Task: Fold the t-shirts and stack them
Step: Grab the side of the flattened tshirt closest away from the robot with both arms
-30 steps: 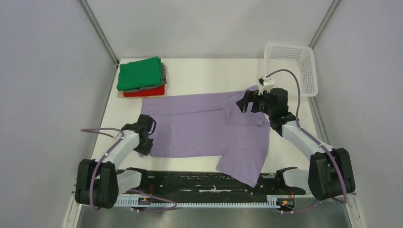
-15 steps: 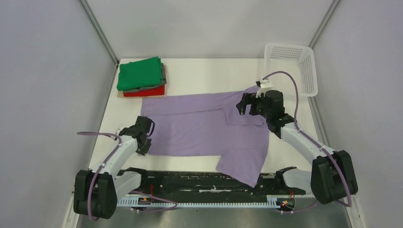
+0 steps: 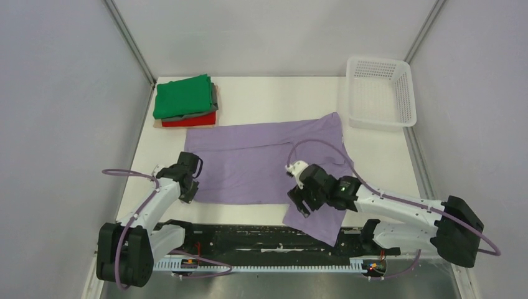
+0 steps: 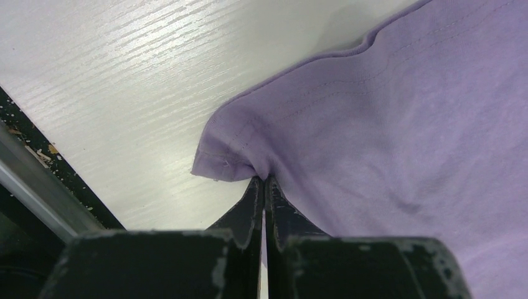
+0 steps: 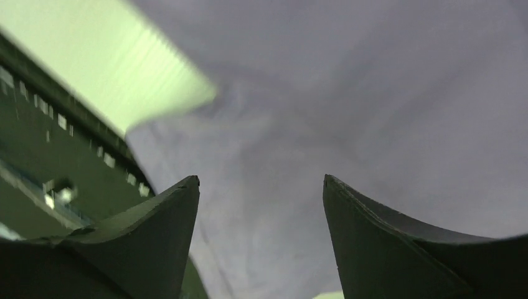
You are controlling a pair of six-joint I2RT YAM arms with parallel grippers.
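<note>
The right wrist view is smeared: the lavender t-shirt (image 5: pixel 348 93) beyond the right claw (image 5: pixel 261 179) is a soft blur, its seams unreadable. In the left wrist view the cloth runs off the top and right edges, and the left claw (image 4: pixel 263 180) hides the bit it pinches. From above, the green t-shirt (image 3: pixel 182 96) covers the grey t-shirt (image 3: pixel 214 96) and red t-shirt (image 3: pixel 190 121) except their edges.

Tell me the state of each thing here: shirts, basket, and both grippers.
Large lavender cloth t-shirt: spread flat, near-left corner pinched.
Green cloth t-shirt: folded, top of stack.
Grey cloth t-shirt: folded, middle of stack.
Red cloth t-shirt: folded, under the grey one.
White plastic mesh basket: upright, looks empty.
Left gripper: shut on the lavender corner.
Right gripper: open above the lavender shirt, holding nothing.
</note>
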